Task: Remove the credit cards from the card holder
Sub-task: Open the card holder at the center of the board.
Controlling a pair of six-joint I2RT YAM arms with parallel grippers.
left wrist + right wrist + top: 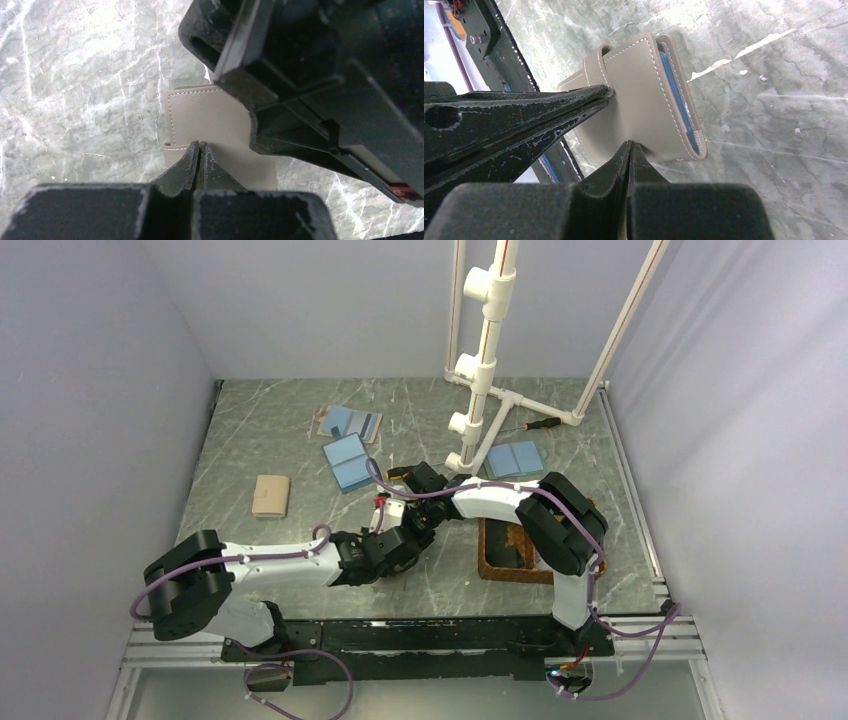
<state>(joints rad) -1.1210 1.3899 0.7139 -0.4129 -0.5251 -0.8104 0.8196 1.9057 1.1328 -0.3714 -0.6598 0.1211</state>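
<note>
Holders, count: five. One card holder is held between the grippers, and four more lie flat on the table.
Tray, count: one wicker tray, partly under the right arm.
Spare holders: a closed tan holder lies far left of the tray. A first open holder and a second open holder, both blue inside, lie beyond the tray and to its left. A third open holder, also blue inside, lies just beyond the tray.
Pipe frame, count: one white pipe frame, standing beyond the tray.
Card holder, place: just left of the tray, where the two grippers meet.
Card holder, look: folded shut, smooth tan outside with pale stitching along the edges. A tan strap crosses it, and a thin blue line shows between its leaves.
Cards: none can be told apart inside the folded holder.
Left gripper: fingers pressed together with no gap, pinching the strap end of the card holder.
Right gripper: fingers pressed together with no gap, resting on the card holder's face.
</note>
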